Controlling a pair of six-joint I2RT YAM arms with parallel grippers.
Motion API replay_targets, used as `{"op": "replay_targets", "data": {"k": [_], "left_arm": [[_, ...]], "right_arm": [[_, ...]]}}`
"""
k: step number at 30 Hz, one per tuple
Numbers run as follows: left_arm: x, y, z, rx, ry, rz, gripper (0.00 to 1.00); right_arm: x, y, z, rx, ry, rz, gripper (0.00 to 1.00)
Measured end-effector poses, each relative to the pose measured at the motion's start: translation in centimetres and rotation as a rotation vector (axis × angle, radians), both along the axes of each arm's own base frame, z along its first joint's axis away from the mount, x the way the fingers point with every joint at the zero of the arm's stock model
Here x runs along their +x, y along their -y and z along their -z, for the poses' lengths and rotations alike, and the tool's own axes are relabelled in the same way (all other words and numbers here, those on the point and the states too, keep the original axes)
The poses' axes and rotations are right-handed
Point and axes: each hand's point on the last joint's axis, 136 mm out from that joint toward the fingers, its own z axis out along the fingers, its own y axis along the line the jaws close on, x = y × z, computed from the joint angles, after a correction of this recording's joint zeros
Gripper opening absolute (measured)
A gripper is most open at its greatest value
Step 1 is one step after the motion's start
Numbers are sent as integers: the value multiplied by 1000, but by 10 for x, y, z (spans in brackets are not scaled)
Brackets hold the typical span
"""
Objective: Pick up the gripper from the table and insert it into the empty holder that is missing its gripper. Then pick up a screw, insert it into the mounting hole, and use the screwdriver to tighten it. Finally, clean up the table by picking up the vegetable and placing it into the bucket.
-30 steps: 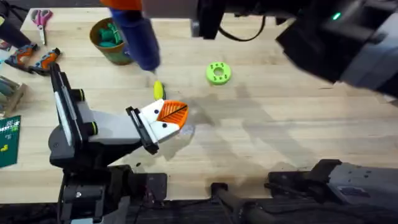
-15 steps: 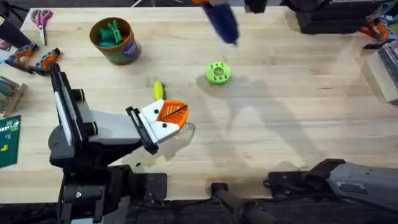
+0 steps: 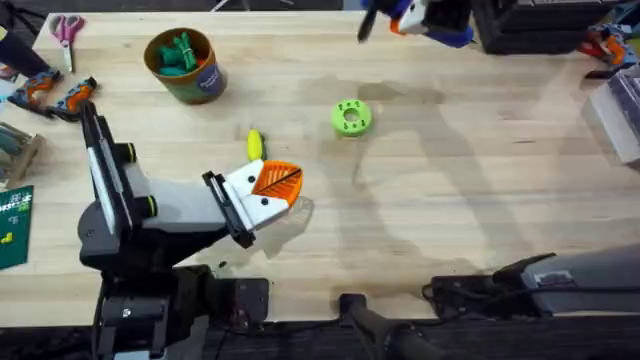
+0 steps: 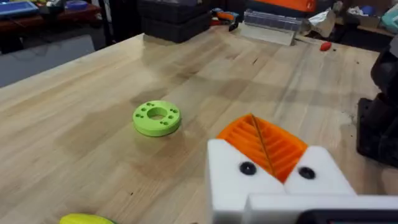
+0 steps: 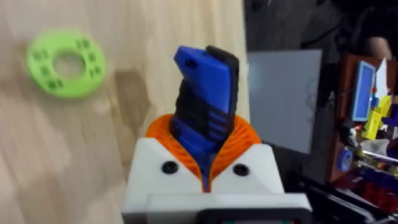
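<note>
My left gripper (image 3: 268, 188) rests low over the table's middle left, shut, its two orange ribbed pads (image 4: 261, 142) pressed together in the white holders (image 4: 230, 177). The yellow-green vegetable (image 3: 254, 145) lies just beyond it, also at the left wrist view's edge (image 4: 87, 219). The olive-brown bucket (image 3: 183, 65) stands at the back left with dark green pieces inside. High over the table's back edge my right gripper (image 3: 418, 15) is shut on the blue screwdriver (image 5: 205, 81), which sticks out between its orange pads (image 5: 242, 140). The screw is out of view.
A lime-green disc (image 3: 350, 117) lies at the back centre. Scissors (image 3: 67, 28), hand tools (image 3: 55, 95) and a green card (image 3: 12, 225) crowd the left edge. Dark cases (image 3: 540, 25) and a clear box (image 3: 620, 115) sit at the back right.
My right gripper has carried the screwdriver from above the bucket and vegetable to the right, up to the table's back edge. The left arm has not moved.
</note>
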Motion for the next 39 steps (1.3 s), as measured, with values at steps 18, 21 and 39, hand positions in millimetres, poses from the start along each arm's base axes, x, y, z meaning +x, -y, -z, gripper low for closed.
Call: {"op": "replay_targets", "data": {"k": [18,21,39], "left_arm": [[0,0,0,0,0,0,5],[0,0,0,0,0,0,5],[0,0,0,0,0,0,5]], "right_arm": [[76,73,149,-234,-119,-53,27],[76,83,174,-256,-163,-67,27],[85,100,192,-296,-162,-85,485]]}}
